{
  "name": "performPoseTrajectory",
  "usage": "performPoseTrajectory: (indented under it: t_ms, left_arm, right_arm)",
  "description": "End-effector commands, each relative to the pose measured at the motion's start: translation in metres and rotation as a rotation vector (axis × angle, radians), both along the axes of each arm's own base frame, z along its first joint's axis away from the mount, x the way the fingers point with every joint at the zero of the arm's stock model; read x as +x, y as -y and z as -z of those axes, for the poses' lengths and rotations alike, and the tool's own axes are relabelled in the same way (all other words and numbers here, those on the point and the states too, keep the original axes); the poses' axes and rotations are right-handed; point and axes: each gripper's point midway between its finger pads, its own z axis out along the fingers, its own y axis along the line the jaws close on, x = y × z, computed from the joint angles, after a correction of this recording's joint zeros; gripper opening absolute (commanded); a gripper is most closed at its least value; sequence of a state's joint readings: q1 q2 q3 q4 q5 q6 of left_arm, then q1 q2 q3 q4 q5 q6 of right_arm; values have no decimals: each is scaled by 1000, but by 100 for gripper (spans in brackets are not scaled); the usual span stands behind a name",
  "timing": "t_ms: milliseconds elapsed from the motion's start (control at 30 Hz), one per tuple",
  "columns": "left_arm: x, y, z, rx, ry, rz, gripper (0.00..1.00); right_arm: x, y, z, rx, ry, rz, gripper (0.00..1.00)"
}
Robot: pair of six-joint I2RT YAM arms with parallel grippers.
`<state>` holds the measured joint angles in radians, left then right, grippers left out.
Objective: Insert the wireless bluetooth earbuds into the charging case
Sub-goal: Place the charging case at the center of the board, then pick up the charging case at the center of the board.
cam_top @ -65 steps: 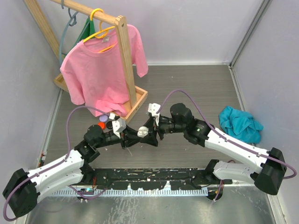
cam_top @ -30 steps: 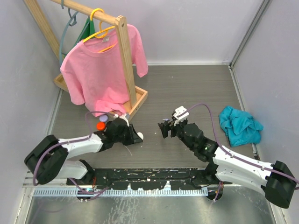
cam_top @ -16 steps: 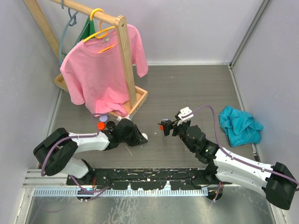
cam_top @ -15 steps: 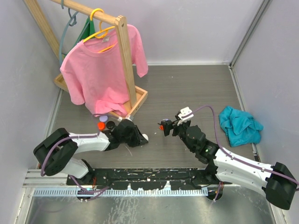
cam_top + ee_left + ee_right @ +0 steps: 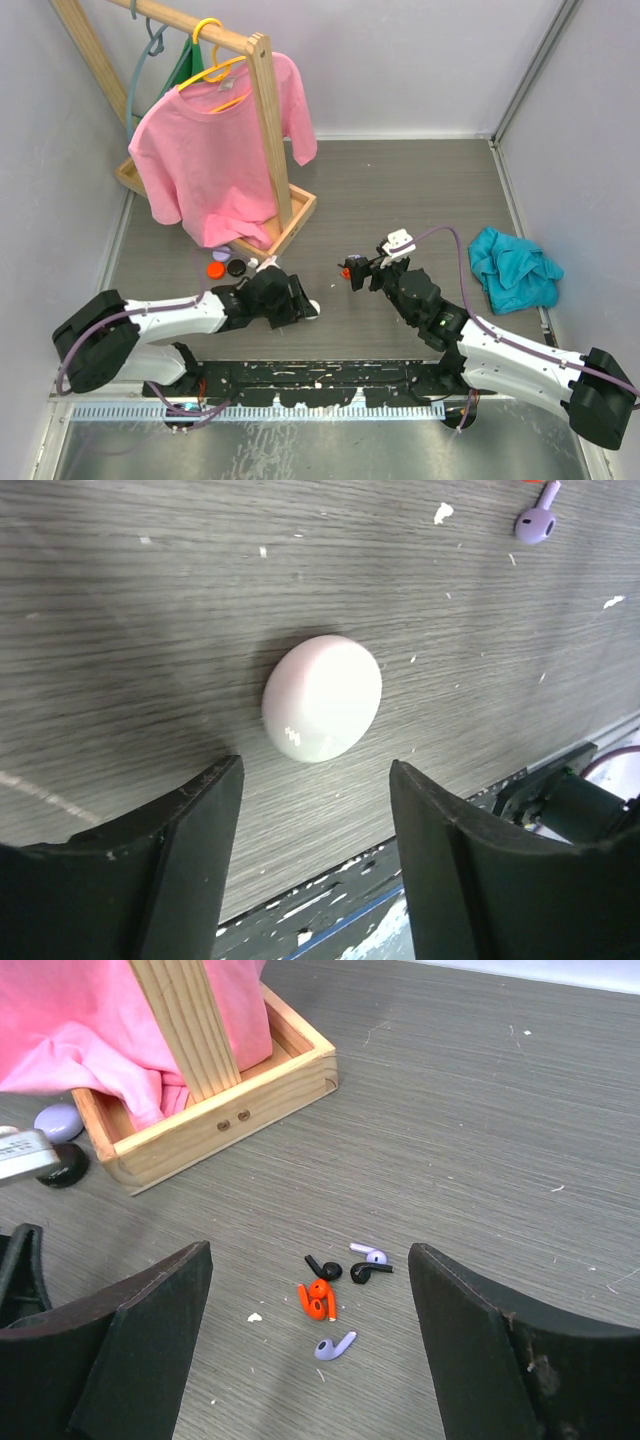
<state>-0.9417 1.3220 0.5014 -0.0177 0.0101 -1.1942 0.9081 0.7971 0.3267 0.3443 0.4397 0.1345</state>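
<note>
A closed white round charging case [image 5: 322,698] lies on the table just past my left gripper [image 5: 313,768], which is open and holds nothing. From above, the case [image 5: 313,307] sits at the tip of that gripper [image 5: 299,304]. The earbuds lie loose in a small cluster: an orange pair [image 5: 320,1300], two black ones [image 5: 325,1268], and two purple ones [image 5: 333,1345]. My right gripper [image 5: 310,1250] hangs open above them with nothing between its fingers. The top view shows the orange earbuds [image 5: 345,271] beside that gripper [image 5: 353,268].
Orange [image 5: 215,268], black [image 5: 236,267] and purple [image 5: 222,253] round cases sit by the wooden rack base [image 5: 220,1110]. A pink shirt [image 5: 215,150] hangs on the rack. A teal cloth [image 5: 512,265] lies at the right.
My left gripper has opened and let go of the white case, which now rests on the table. The left arm shifted slightly toward the near edge. The right arm moved sideways and a little lower.
</note>
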Motion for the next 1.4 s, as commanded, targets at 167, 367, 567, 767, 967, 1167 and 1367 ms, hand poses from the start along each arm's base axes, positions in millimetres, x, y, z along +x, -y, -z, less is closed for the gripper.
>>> performPoseTrajectory:
  t_ms: [167,367,567,767,967,1167,1367]
  left_arm:
    - [15,-73,-20,218,114,-137,71]
    - [38,-127,-33,291,159,-252,70]
    - [57,-170,-35,449,175,-312,70]
    - [82,-191,-36,601,197,-337,68]
    - [110,-188,-28,656,213,-328,66]
    - [130,-189,-12,707,200,-315,65]
    - [142,-187,2,691,180,-315,64]
  right_arm:
    - [4,5,-13,46,32,43,85]
    - [5,8,-10,34,26,61,86]
    - [6,9,-8,30,25,67,86]
    - [7,10,-5,21,18,73,86]
    - [8,9,-2,11,11,75,86]
    - [8,9,-2,11,11,76,86]
    - [8,9,-1,8,9,74,86]
